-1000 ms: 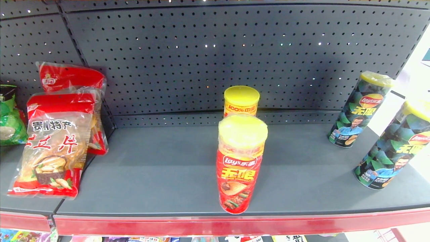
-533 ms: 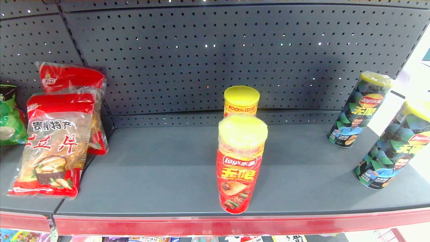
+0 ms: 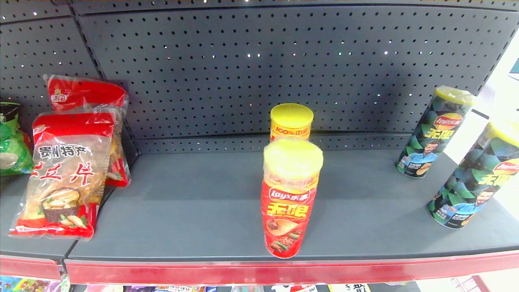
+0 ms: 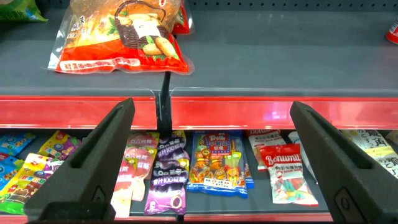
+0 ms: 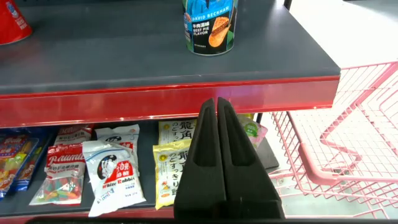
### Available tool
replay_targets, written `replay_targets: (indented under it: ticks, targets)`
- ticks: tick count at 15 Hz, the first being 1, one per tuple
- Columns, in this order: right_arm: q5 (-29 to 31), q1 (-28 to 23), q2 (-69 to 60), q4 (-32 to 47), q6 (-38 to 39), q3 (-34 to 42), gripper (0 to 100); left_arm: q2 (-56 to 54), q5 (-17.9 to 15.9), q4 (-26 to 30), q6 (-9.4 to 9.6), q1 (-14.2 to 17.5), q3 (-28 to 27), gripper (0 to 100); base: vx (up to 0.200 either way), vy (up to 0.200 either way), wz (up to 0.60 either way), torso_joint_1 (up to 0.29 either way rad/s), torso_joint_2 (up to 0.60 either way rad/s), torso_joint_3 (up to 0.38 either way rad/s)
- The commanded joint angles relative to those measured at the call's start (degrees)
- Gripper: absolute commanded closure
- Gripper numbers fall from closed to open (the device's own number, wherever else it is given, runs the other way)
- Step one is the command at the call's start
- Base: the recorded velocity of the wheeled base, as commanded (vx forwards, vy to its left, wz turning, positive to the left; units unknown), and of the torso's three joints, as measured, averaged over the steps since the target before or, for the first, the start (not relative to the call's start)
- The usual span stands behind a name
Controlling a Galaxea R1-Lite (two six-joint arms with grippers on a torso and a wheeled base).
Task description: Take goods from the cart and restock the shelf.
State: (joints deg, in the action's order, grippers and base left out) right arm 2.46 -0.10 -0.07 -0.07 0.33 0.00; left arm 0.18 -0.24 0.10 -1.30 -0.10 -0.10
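A red chip can (image 3: 289,198) with a yellow lid stands upright near the front edge of the grey shelf (image 3: 194,211), and a second yellow-lidded can (image 3: 291,121) stands right behind it. Two dark chip cans (image 3: 436,132) (image 3: 474,178) stand at the shelf's right end. My left gripper (image 4: 211,106) is open and holds nothing, in front of the shelf's red front edge (image 4: 236,112) below a snack bag (image 4: 121,34). My right gripper (image 5: 216,104) is shut with nothing in it, below the shelf's right end, where a dark can (image 5: 210,25) stands. The pink wire cart (image 5: 348,143) is beside it.
Red snack bags (image 3: 65,174) lean at the shelf's left end, with a green bag (image 3: 12,150) beyond them. The lower shelf holds candy and snack packs (image 4: 217,165) (image 5: 112,174). A perforated back panel (image 3: 259,61) closes the shelf behind.
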Motion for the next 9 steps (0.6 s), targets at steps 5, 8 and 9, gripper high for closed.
replay_targets:
  ticks: [5,8,9]
  targets:
    - [0.0,0.0,0.1,0.0,-0.1,0.0,100,0.1,0.0,0.0,-0.01,0.0,0.0,0,0.0,0.0,0.0,0.0,0.0,0.0]
    - [0.0,0.0,0.1,0.0,0.0,0.0,100,0.1,0.0,0.0,-0.01,0.0,0.0,0,0.0,0.0,0.0,0.0,0.0,0.0]
    - [0.0,0.0,0.1,0.0,0.0,0.0,100,0.1,0.0,0.0,-0.01,0.0,0.0,0,0.0,0.0,0.0,0.0,0.0,0.0]
